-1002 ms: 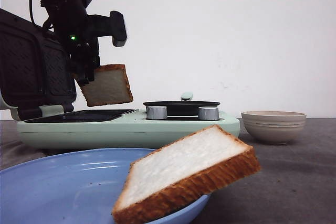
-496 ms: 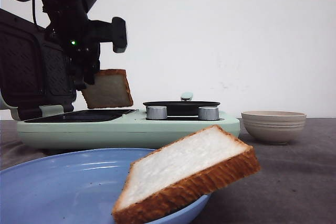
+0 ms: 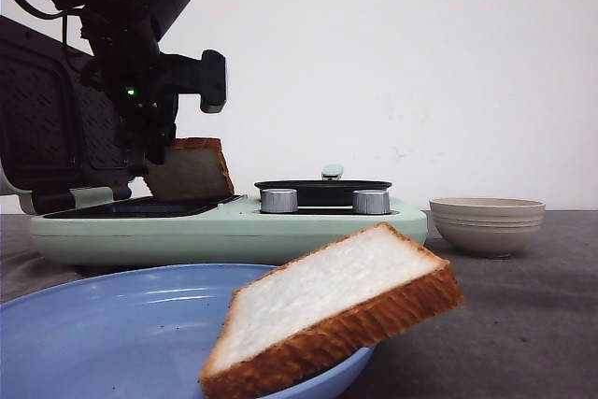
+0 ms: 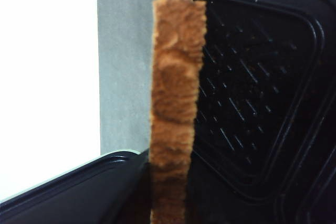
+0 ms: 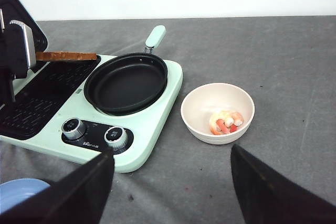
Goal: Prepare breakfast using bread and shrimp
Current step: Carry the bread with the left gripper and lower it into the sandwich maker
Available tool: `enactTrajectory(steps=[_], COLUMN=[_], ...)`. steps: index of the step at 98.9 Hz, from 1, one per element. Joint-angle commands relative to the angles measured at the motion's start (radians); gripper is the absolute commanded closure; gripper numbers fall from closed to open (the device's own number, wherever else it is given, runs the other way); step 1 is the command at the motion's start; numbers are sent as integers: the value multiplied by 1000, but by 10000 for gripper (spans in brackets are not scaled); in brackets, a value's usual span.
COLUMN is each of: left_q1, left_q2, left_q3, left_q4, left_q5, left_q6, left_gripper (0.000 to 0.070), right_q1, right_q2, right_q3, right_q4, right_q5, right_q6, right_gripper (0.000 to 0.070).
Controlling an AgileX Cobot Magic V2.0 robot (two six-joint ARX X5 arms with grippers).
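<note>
The left gripper point(image 3: 157, 151) is clenched on a bread slice point(image 3: 192, 170), holding it on edge just above the black grill plate point(image 3: 140, 206) of the mint-green breakfast maker point(image 3: 234, 231); the fingertips themselves are hidden behind the arm and bread. In the left wrist view only the slice's brown crust edge point(image 4: 176, 103) shows. A second bread slice point(image 3: 327, 310) leans over the rim of the blue plate point(image 3: 93, 324), both cut off by the frame's edge. The shrimp point(image 5: 226, 121) lie in the beige bowl point(image 5: 197, 116) on the grey tabletop point(image 5: 294, 77). The right gripper point(image 5: 170, 182) hangs released, its fingers partly out of frame.
</note>
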Motion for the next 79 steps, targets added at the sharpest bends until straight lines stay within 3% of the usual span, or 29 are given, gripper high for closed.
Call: enactTrajectory(steps=[1,30,79], left_q1=[-4,-4,-6], left_q2=[22,22,21], left_q3=[21,21,21], left_q4=[4,4,-39], left_q5=[-5,-5,-10], left_q6=[8,7,-12], left_gripper=[592,256,252], right_q1=[3,3,3], right_q2=[6,6,6], right_q3=[18,18,18], right_q4=[2,1,2], right_q5=[-1,-1,-1], right_q6=[-8,-8,-8], right_gripper=[266,266,266])
